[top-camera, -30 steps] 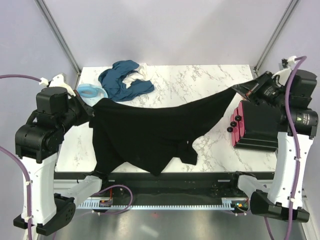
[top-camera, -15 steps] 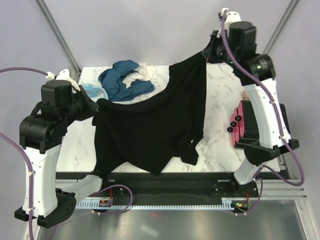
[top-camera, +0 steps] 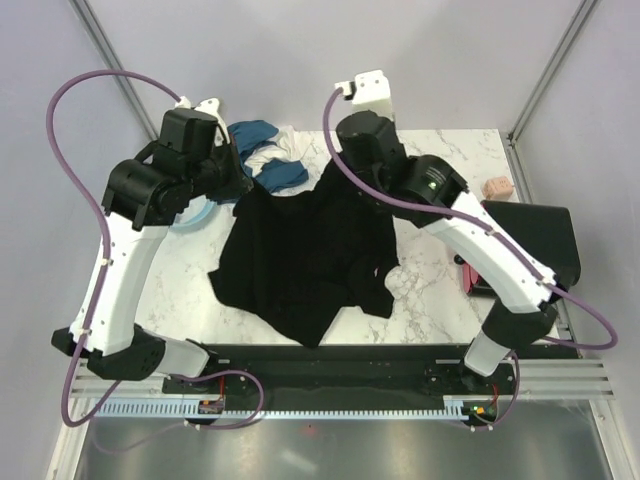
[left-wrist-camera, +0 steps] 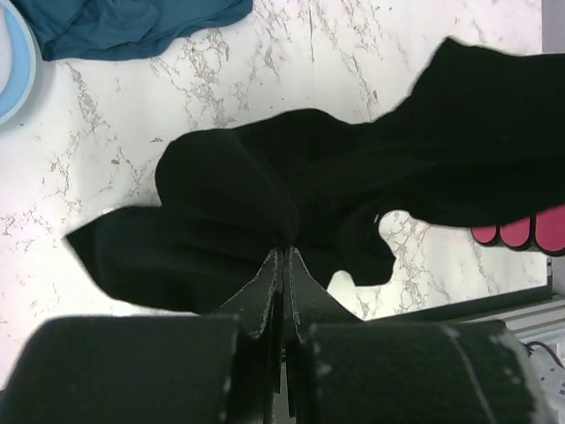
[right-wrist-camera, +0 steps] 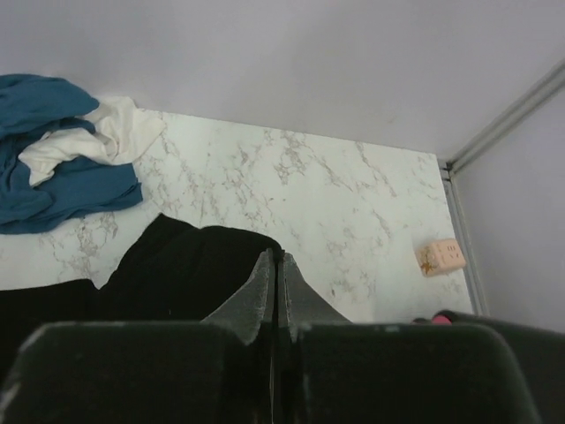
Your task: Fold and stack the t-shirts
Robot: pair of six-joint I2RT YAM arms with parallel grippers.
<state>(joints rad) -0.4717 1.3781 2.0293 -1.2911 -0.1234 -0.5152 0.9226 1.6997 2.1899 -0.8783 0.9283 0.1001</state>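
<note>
I'm keeping left gripper (left-wrist-camera: 284, 256) and right gripper (right-wrist-camera: 275, 258) clamped on the black t-shirt (top-camera: 300, 260), near the teal t-shirt (left-wrist-camera: 132, 22), to spread it.

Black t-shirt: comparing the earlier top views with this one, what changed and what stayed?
The right pincer, shut on the black t-shirt, swept its corner from the right edge to the far middle; the left pincer, also gripping, moved toward the far edge. Both grips and the teal-blue shirt stayed.

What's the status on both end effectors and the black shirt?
Both shut on black cloth t-shirt: left end effector, right end effector. Shirt bunched mid-table, unfolded. A teal-blue and white shirt heap lies just beyond it.
</note>
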